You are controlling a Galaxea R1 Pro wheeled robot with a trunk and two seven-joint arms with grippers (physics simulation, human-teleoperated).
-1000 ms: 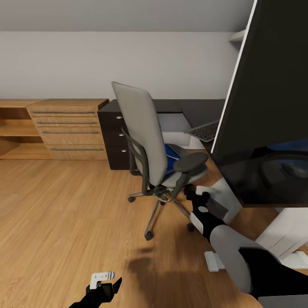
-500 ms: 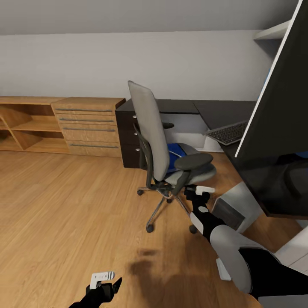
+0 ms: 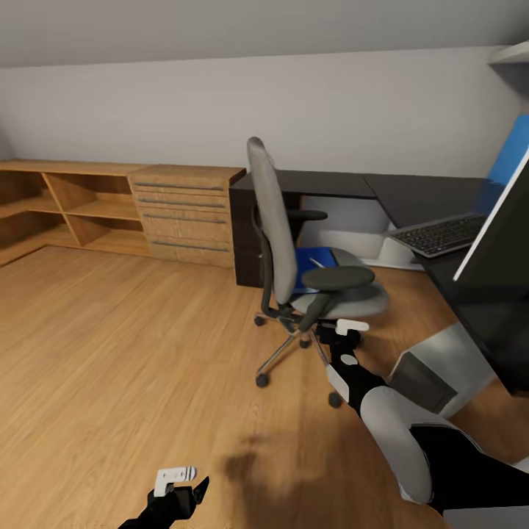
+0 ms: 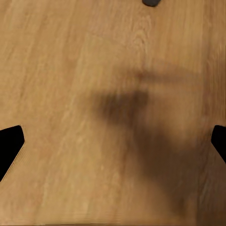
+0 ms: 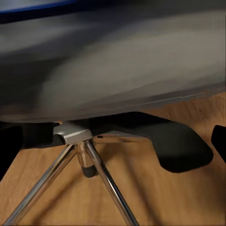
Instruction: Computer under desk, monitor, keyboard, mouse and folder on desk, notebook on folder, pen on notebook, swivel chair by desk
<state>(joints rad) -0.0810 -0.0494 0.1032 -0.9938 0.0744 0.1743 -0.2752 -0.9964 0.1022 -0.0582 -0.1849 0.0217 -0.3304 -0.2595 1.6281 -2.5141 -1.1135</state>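
The grey swivel chair stands on the wood floor, side-on, in front of the black desk. A bright blue folder lies on its seat. On the desk lie the keyboard and, at the right edge of the head view, the large black monitor. The silver-grey computer sits on the floor under the desk. My right gripper is open, just below the chair's near armrest; its wrist view looks at the seat's underside and chrome base. My left gripper hangs open over bare floor.
A dark drawer cabinet stands behind the chair. Oak drawers and low oak shelving line the back wall to the left. A blue panel shows behind the monitor. Open wood floor spreads to the left.
The whole head view has shifted: chair and oak furniture slid right in the picture and the monitor moved to the right edge, so the camera moved. Both grippers keep their pose.
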